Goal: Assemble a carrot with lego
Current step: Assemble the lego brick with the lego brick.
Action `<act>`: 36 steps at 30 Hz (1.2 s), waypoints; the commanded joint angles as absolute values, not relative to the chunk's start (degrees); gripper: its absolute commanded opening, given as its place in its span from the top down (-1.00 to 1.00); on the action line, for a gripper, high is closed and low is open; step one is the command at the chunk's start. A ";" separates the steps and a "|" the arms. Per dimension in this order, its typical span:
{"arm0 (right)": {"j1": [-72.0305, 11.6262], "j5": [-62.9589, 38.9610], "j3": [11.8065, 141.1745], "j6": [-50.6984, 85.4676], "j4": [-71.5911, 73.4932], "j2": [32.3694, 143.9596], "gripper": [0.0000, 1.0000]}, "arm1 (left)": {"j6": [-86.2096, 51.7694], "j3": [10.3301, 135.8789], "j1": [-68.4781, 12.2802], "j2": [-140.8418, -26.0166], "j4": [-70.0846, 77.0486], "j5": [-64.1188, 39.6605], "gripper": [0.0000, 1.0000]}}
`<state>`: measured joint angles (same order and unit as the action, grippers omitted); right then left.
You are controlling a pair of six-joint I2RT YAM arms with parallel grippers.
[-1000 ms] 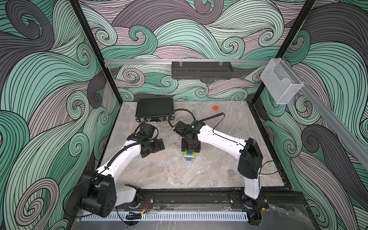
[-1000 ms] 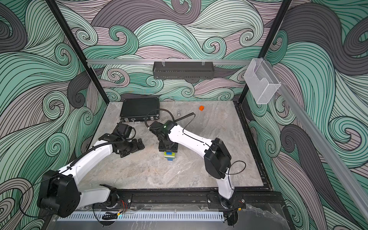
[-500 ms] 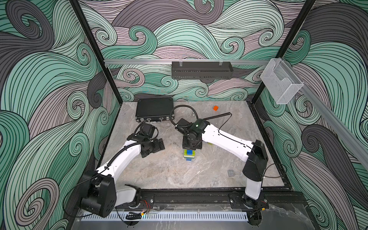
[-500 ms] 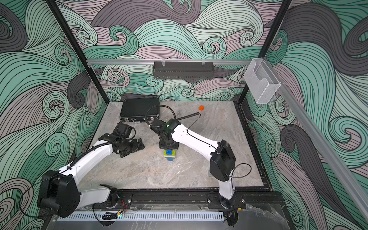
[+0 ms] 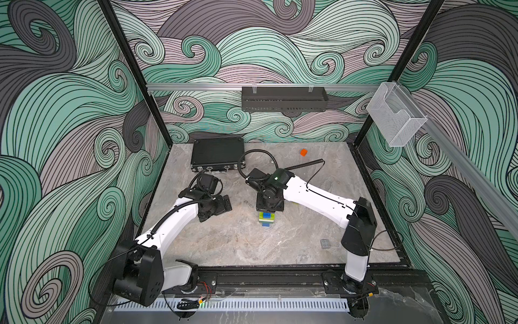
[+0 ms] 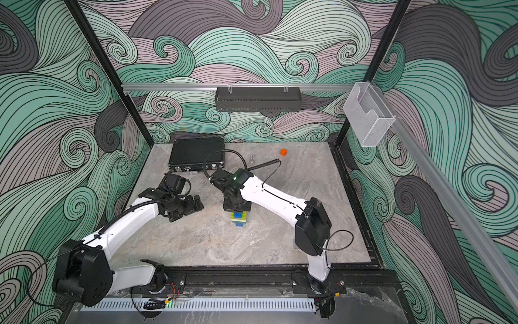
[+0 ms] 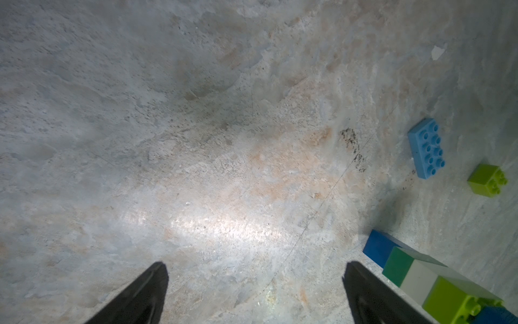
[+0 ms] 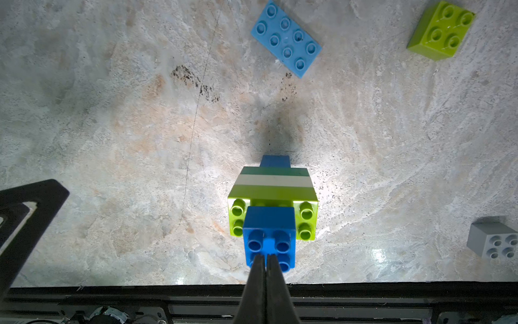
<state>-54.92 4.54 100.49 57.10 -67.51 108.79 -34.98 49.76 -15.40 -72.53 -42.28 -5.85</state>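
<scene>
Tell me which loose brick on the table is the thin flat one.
The light blue eight-stud plate; the loose lime brick and grey brick are taller four-stud squares.

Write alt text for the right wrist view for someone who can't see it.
The right gripper, jaws shut, points at the blue top brick of the half-built carrot, a stack of blue, green, white and lime bricks. A light blue plate, a lime brick and a grey brick lie loose on the table.

Wave-patterned walls (image 5: 56,112) in green, mauve and grey enclose a marbled stone floor (image 5: 238,246). A black perforated shelf (image 5: 283,98) hangs at upper centre. A white mesh bin (image 5: 395,117) is mounted at upper right.
</scene>
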 commanded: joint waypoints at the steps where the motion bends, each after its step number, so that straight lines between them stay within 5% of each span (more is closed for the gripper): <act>1: -54.95 4.92 99.37 57.64 -68.40 109.86 1.00 | -34.80 51.55 -14.82 -71.37 -42.35 -6.24 -0.97; 36: -52.06 -0.27 90.37 59.06 -65.12 108.52 0.88 | -34.80 51.64 -14.62 -71.28 -42.16 -6.37 -0.97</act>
<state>-52.66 -2.07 93.45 58.02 -58.98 106.59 -34.98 49.76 -15.05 -72.53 -42.17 -6.04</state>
